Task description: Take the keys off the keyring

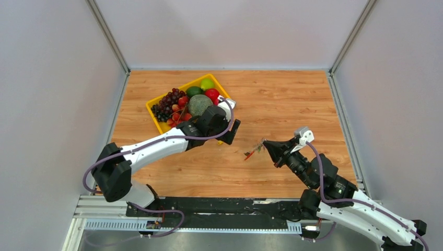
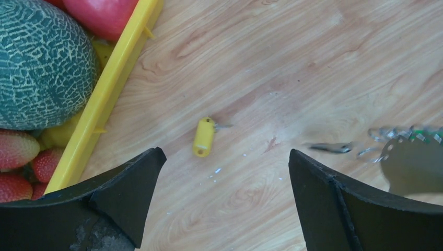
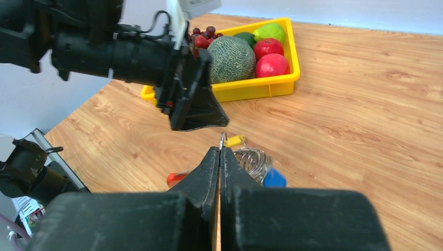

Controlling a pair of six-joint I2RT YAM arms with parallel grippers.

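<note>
My right gripper (image 1: pixel 264 142) (image 3: pixel 220 150) is shut on the thin wire of the keyring (image 3: pixel 251 160), a silvery bunch of loops held above the table. From the bunch hang a blue key (image 3: pixel 274 179) and the red oval tag (image 3: pixel 177 178) (image 1: pixel 249 155). A yellow key (image 2: pixel 203 137) (image 3: pixel 235 140) lies loose on the wood, apart from the bunch. My left gripper (image 2: pixel 224 157) (image 1: pixel 230 133) hovers open well above that key with nothing between its fingers. In the left wrist view the keyring (image 2: pixel 402 135) shows blurred at the right edge.
A yellow fruit tray (image 1: pixel 152 110) (image 2: pixel 104 99) (image 3: pixel 251 90) with a melon (image 2: pixel 36 57), strawberries, grapes and apples stands just left of and behind the left gripper. Grey walls close in the table at the back and both sides.
</note>
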